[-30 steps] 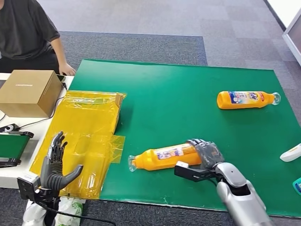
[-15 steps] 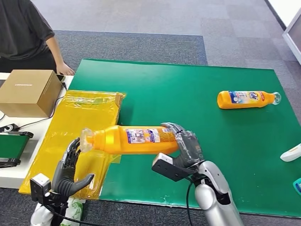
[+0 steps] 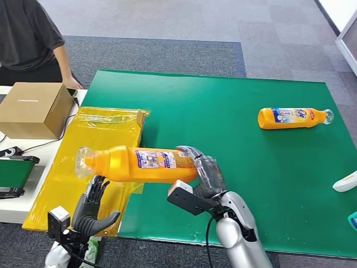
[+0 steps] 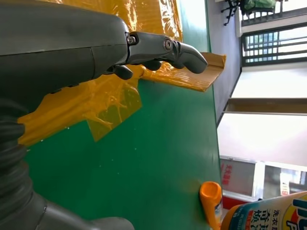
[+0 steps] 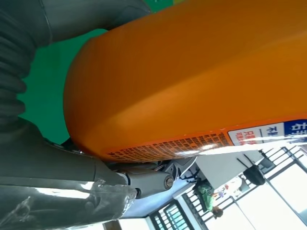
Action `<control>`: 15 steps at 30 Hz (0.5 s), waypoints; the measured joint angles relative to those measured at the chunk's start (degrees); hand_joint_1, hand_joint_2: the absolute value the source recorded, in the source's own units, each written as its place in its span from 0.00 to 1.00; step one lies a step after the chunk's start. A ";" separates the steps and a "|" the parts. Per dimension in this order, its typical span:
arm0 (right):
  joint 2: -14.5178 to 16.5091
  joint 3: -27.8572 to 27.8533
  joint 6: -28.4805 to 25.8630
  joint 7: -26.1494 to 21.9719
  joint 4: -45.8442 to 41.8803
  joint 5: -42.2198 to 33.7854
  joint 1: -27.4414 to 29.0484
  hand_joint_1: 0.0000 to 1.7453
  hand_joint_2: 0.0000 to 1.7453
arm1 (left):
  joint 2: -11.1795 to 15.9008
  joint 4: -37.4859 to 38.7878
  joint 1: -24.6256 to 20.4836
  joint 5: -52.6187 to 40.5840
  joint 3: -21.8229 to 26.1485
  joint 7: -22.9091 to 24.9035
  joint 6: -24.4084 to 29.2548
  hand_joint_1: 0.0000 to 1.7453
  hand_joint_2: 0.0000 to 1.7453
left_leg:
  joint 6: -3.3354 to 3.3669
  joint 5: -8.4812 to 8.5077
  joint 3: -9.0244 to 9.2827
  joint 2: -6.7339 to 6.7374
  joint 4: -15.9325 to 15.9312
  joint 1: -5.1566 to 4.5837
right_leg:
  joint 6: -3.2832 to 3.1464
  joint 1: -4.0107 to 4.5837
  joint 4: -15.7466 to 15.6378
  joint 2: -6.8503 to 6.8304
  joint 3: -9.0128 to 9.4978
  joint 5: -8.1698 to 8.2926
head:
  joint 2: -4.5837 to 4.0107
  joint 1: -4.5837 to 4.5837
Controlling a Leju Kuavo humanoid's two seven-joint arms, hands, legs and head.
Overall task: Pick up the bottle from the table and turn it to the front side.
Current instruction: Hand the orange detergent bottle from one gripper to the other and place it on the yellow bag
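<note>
Two orange bottles appear before you. The held bottle (image 3: 139,163) lies level in the air, its base wrapped by the fingers (image 3: 198,159) of the right hand (image 3: 206,176), which grasp it firmly; its clear cap points away from those fingers, toward the left hand (image 3: 93,207). In the right wrist view you see the bottle's orange body (image 5: 188,76) pressed close against the hand, with fine print and a blue-and-white label edge along its side.

The left hand sits below the capped end, just under the neck; its fingers are spread and released, holding nothing, and you cannot tell from the head view whether the fingertips touch the bottle. In the left wrist view its fingers (image 4: 159,48) extend over the yellow plastic sheet (image 4: 90,100) and the green mat (image 4: 145,163).

Note that the held bottle hangs above the border where the yellow plastic sheet meets the green mat. The second bottle (image 3: 292,118) lies on its side on the mat, well apart from the right hand's fingers, on the far side.

Beyond the left hand's fingers you find a cardboard box (image 3: 35,109), and a person (image 3: 29,42) behind it.
</note>
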 joint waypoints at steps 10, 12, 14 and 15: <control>0.31 0.10 0.07 -0.19 0.89 0.10 -0.13 1.00 1.00 | 0.36 0.86 -0.10 -0.02 -0.32 0.00 0.21 0.00 1.00 | 0.00 0.00 0.00 0.00 0.00 0.00 | 0.00 0.00 0.00 0.00 0.00 0.00 | -0.01 0.00; 0.36 0.73 0.16 -0.66 1.43 0.39 -0.21 1.00 1.00 | 0.44 0.89 -0.24 0.05 -0.69 0.00 0.67 0.00 1.00 | 0.00 0.00 0.00 0.00 0.00 0.00 | 0.00 0.00 0.00 0.00 0.00 0.00 | 0.00 0.00; 0.54 2.25 -0.09 -1.23 2.75 0.79 -0.30 1.00 1.00 | 0.64 0.89 -0.70 0.79 -1.49 0.00 1.10 0.00 1.00 | 0.00 0.00 0.00 0.00 0.00 0.01 | 0.00 0.00 0.00 0.00 0.00 0.00 | -0.01 0.00; 0.75 3.35 -0.43 -1.43 3.81 0.87 -0.35 1.00 1.00 | 0.83 0.85 -1.04 1.58 -2.12 -0.01 1.10 0.00 1.00 | 0.00 0.00 0.00 0.00 0.00 0.01 | 0.00 0.01 0.00 0.00 0.00 0.00 | -0.01 -0.01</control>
